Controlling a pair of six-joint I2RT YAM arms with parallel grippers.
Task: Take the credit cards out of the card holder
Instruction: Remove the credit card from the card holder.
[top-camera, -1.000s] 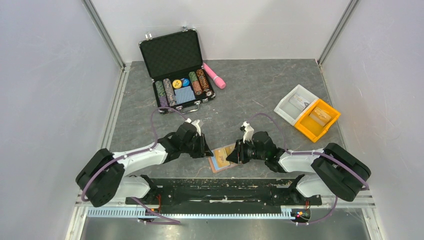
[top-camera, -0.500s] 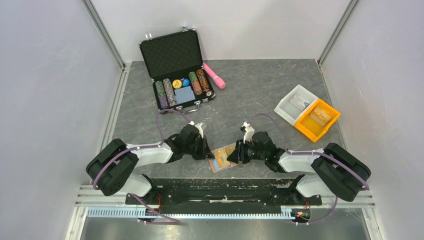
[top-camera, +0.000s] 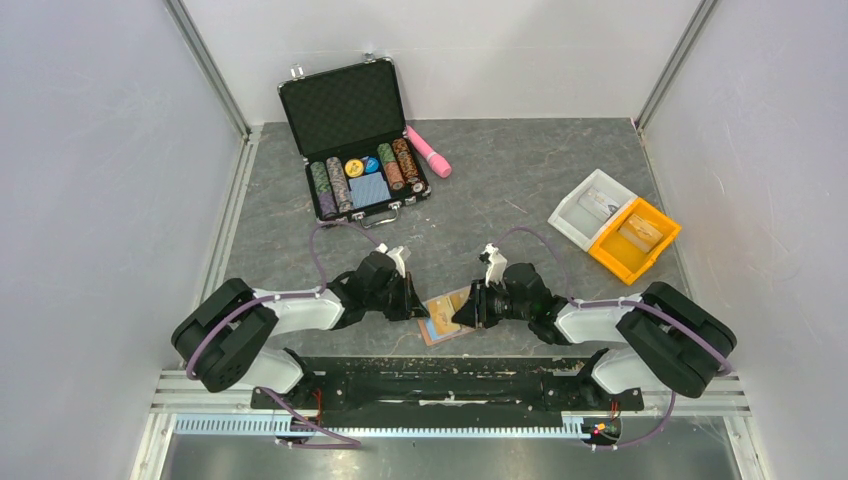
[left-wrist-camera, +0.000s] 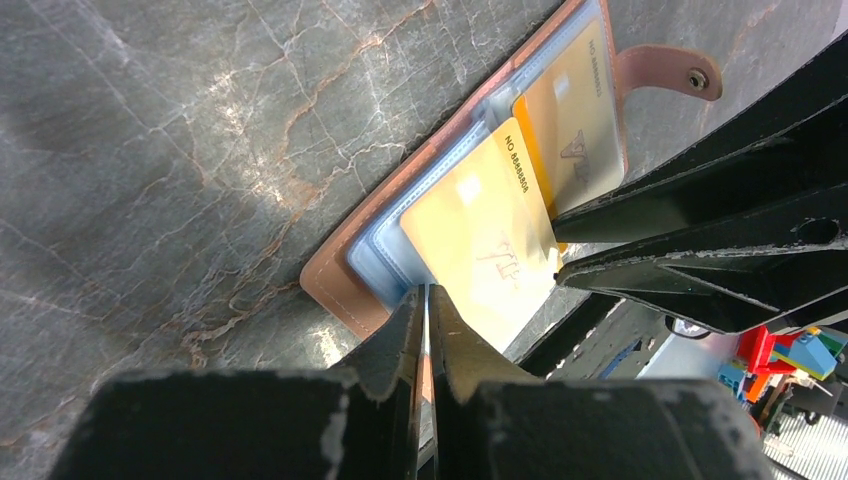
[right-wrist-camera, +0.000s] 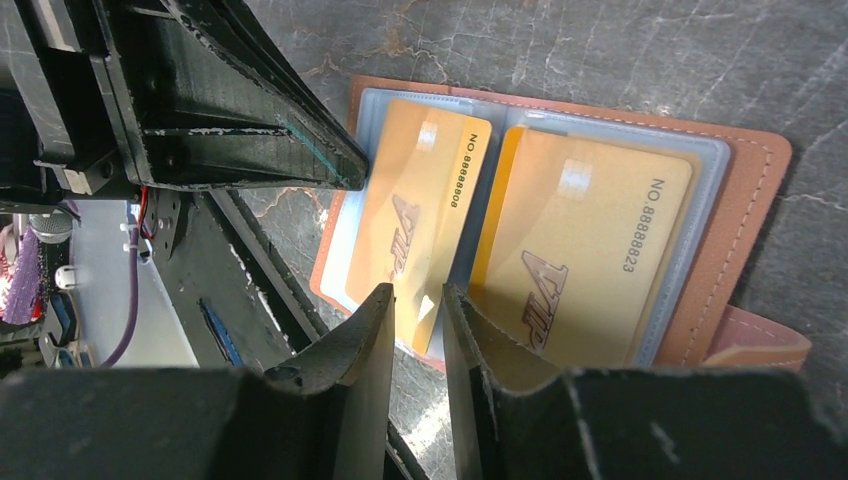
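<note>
The brown card holder (top-camera: 446, 317) lies open on the table near the front edge, with light blue pockets and its tab (left-wrist-camera: 665, 74) to one side. Two orange-yellow credit cards show in it: one (right-wrist-camera: 416, 215) sticks partly out of its pocket, the other (right-wrist-camera: 585, 250) sits fully in. My left gripper (top-camera: 418, 308) is shut on the holder's brown edge (left-wrist-camera: 340, 290). My right gripper (top-camera: 463, 312) is low over the holder, its jaws a narrow gap apart around the protruding card's corner (right-wrist-camera: 425, 318). Both cards also show in the left wrist view (left-wrist-camera: 490, 235).
An open black poker chip case (top-camera: 355, 135) stands at the back left, with a pink object (top-camera: 428, 150) beside it. A white bin (top-camera: 592, 208) and an orange bin (top-camera: 634, 238) sit at the right. The black mounting rail (top-camera: 440, 375) runs just beyond the holder's near edge.
The left arm has drawn in closer to the holder, its elbow shifting right. The right gripper has stayed still over the holder. The holder has stayed in place.
</note>
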